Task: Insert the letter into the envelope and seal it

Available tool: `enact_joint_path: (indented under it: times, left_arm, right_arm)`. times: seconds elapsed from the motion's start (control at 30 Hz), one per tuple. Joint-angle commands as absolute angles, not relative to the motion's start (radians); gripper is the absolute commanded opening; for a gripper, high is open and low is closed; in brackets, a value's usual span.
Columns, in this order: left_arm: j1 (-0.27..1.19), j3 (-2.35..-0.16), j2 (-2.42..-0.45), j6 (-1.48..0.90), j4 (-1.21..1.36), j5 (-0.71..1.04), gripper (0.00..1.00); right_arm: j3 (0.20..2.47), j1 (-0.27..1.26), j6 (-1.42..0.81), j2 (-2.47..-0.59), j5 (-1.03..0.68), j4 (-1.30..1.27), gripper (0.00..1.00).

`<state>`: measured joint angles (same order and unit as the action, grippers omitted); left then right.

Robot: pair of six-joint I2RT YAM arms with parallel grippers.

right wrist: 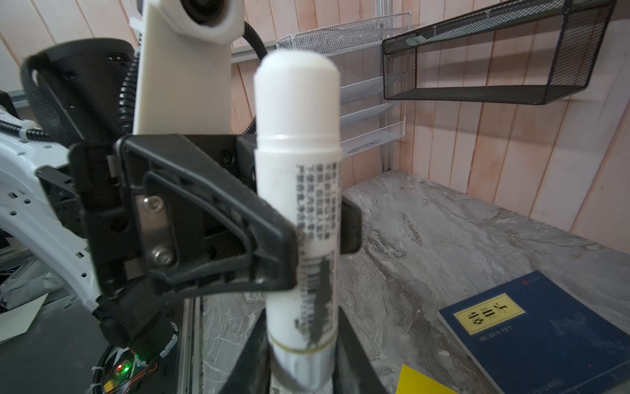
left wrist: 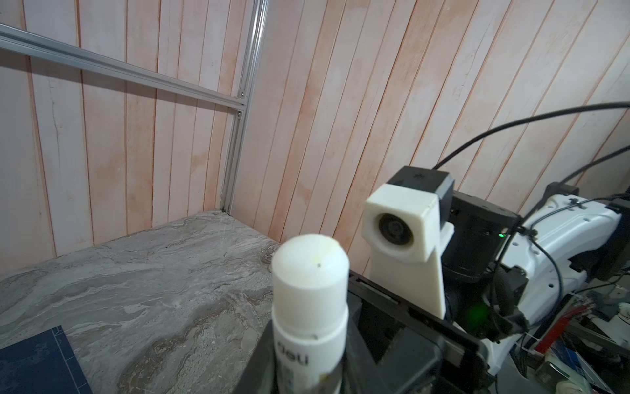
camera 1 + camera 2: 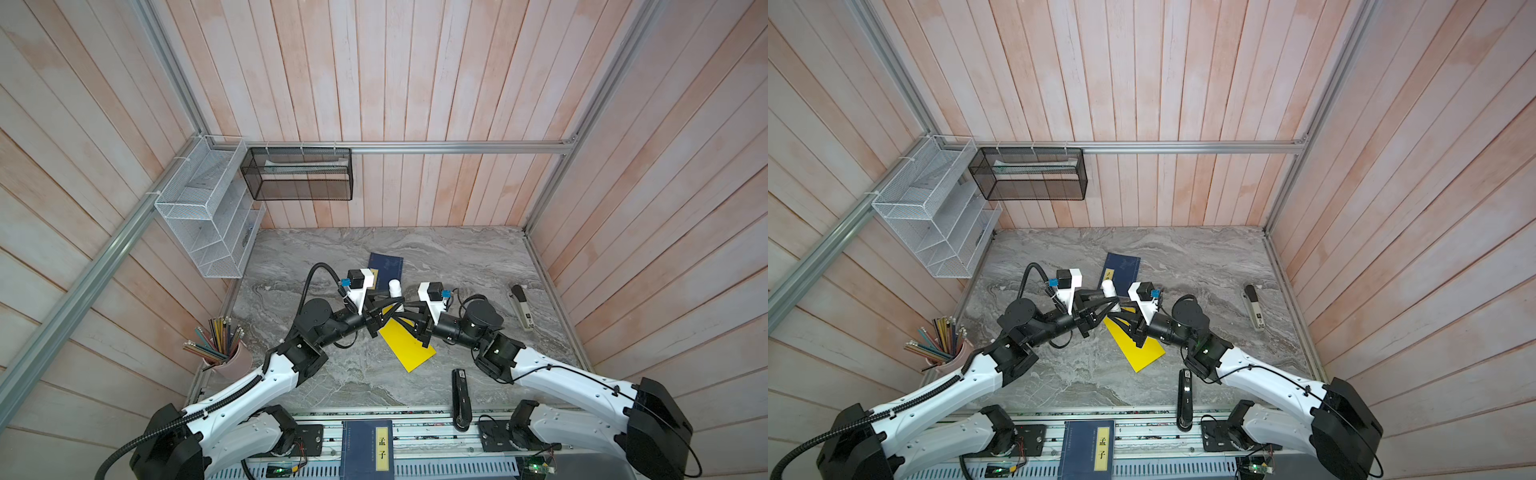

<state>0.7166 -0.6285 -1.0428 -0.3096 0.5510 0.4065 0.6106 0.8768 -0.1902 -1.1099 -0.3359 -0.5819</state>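
Observation:
A white glue stick (image 3: pixel 395 287) (image 3: pixel 1108 287) stands upright above the table's middle, held by both grippers. My left gripper (image 3: pixel 392 308) (image 2: pixel 308 375) is shut on its body below the cap; its black fingers (image 1: pixel 272 238) clamp the tube's middle in the right wrist view. My right gripper (image 3: pixel 397 318) (image 1: pixel 301 368) is shut on the tube's bottom end. The yellow envelope (image 3: pixel 409 345) (image 3: pixel 1140 349) lies flat on the marble just under and in front of the grippers; a corner of the envelope (image 1: pixel 419 382) shows in the right wrist view. The letter is not in view.
A dark blue book (image 3: pixel 388 266) (image 1: pixel 545 334) lies just behind the grippers. A pink cup of pencils (image 3: pixel 232 357) stands front left, a black stapler (image 3: pixel 460 399) front right, a grey device (image 3: pixel 523 307) at right. A white wire rack (image 3: pixel 208 208) and a black mesh shelf (image 3: pixel 297 174) hang on the walls.

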Motion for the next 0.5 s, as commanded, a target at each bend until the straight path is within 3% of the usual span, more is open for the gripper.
enact_joint_path:
  times: [0.0, 0.47]
  left_arm:
    - [0.729, -0.629, -1.026, -0.276, 0.545, 0.348, 0.0]
    - [0.833, -0.63, -1.027, -0.193, 0.54, -0.002, 0.0]
  right_arm:
    - [0.635, 0.914, -0.152, -1.083, -0.186, -0.601, 0.0]
    - [0.691, 1.202, 0.031, -1.149, 0.396, -0.626, 0.0]
